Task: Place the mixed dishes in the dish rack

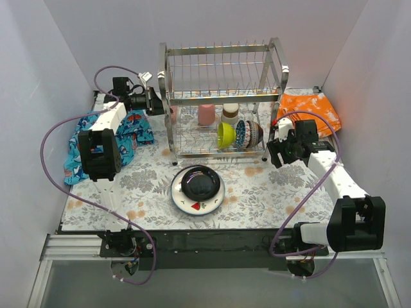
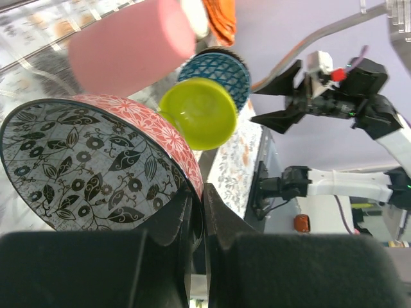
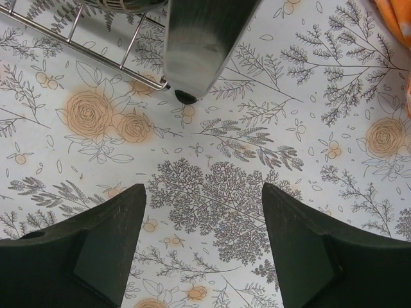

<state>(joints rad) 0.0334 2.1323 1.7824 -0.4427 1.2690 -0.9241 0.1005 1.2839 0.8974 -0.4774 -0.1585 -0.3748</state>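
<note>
My left gripper [image 2: 198, 202] is shut on the rim of a patterned bowl [image 2: 83, 167], red outside with black leaves inside, held on its side at the left end of the chrome dish rack [image 1: 221, 96]. In the top view this gripper [image 1: 157, 101] is against the rack's left post. On the rack's lower shelf stand a lime bowl [image 1: 225, 133], a blue patterned bowl [image 1: 243, 133], a pink cup [image 1: 206, 114] and a tan cup [image 1: 230, 113]. A black bowl [image 1: 199, 181] lies on a white plate with a small red print [image 1: 183, 204] in front of the rack. My right gripper [image 3: 204, 199] is open and empty over the tablecloth.
A blue patterned cloth [image 1: 131, 131] lies at the left under my left arm. An orange cloth [image 1: 308, 106] lies at the back right. The rack's front right post [image 3: 199, 45] stands just ahead of my right gripper [image 1: 276, 154]. White walls enclose the table.
</note>
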